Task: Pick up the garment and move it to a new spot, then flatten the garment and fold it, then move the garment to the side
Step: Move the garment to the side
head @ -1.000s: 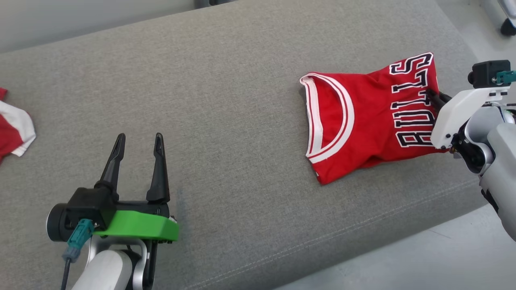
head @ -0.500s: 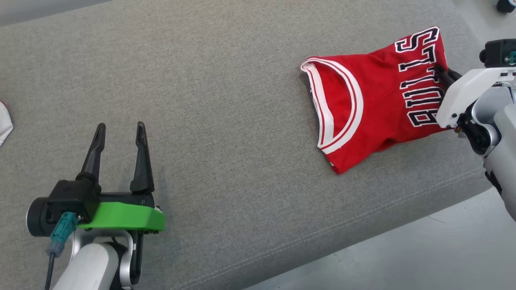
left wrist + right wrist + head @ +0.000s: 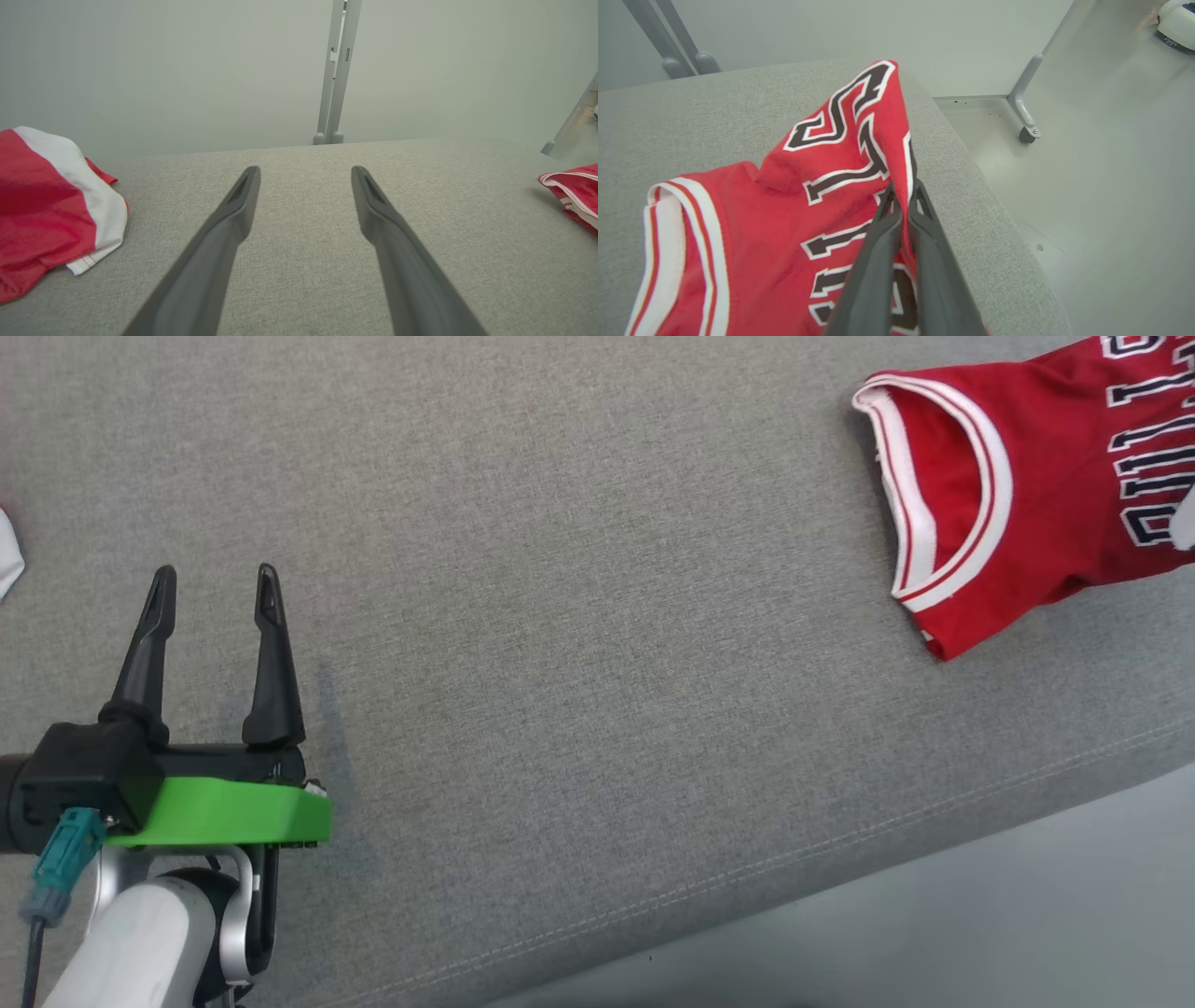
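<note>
Grey cushion underneath, floor just past its right edge. Jersey at that right end, mostly flat, one fold lifted. Right gripper pinched tight on that fold, through the lettering; left gripper spread wide, empty, well apart. Likely to slip out of so thin a pinch if dragged fast (slick fabric, by the look). Might bunch, undo the folding, or trail over the edge and slide off.

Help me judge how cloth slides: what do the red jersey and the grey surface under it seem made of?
Jersey: thin matte knit, probably synthetic; folds in soft creases.
Surface: apparently woven upholstery cloth, matte; coarse weave and stitched seam show.
</note>
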Motion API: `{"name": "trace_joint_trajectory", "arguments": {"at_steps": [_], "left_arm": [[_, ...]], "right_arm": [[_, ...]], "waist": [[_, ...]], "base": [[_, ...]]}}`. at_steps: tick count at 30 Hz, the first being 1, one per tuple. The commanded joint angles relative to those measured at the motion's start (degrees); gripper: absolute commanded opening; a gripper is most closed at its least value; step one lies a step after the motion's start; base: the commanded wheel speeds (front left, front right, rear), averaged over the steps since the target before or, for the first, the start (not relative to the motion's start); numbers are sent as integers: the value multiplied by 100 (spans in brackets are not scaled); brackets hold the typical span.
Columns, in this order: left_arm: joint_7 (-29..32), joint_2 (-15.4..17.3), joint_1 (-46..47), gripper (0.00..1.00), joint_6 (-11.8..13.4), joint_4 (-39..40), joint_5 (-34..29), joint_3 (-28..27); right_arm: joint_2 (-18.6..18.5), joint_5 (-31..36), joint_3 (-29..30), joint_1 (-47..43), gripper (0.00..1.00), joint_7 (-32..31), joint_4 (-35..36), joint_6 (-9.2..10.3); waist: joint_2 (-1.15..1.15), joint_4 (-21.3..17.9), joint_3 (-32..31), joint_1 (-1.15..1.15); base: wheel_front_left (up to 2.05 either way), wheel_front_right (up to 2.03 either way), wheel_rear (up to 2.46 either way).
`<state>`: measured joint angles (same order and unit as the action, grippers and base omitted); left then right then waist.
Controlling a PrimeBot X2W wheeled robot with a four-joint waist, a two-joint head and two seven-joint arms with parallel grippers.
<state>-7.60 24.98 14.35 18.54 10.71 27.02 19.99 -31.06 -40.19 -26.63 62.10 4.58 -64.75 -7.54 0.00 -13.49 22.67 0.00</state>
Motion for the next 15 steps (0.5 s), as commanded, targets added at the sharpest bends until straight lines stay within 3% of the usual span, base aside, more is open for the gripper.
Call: {"name": "trace_joint_trajectory", "arguments": {"at_steps": [1, 10, 11, 13, 14, 15], "left_arm": [[39, 80, 124, 100, 42, 72, -79, -32], [310, 268, 270, 100, 141, 452, -234, -6], [337, 277, 284, 100, 148, 479, -251, 0], [370, 301, 310, 100, 152, 511, -275, 15], [385, 311, 321, 100, 158, 523, -286, 21], [394, 319, 331, 100, 162, 539, -302, 29]], "right_arm": [[-66, 65, 56, 106, 0, 107, -118, 10], [-297, 493, 315, 509, 0, 730, -830, 10], [-320, 540, 372, 536, 7, 800, -859, 10], [-336, 661, 492, 536, 48, 894, -892, 10], [-330, 710, 556, 517, 100, 928, -903, 9], [-333, 751, 648, 501, 100, 954, -904, 9]], "waist": [[0, 123, 212, 0], [0, 274, 685, 0], [0, 285, 721, 0], [0, 305, 782, 0], [0, 309, 804, 0], [0, 312, 823, 0]], "base": [[0, 0, 0], [0, 0, 0], [0, 0, 0], [0, 0, 0], [0, 0, 0], [0, 0, 0]]}}
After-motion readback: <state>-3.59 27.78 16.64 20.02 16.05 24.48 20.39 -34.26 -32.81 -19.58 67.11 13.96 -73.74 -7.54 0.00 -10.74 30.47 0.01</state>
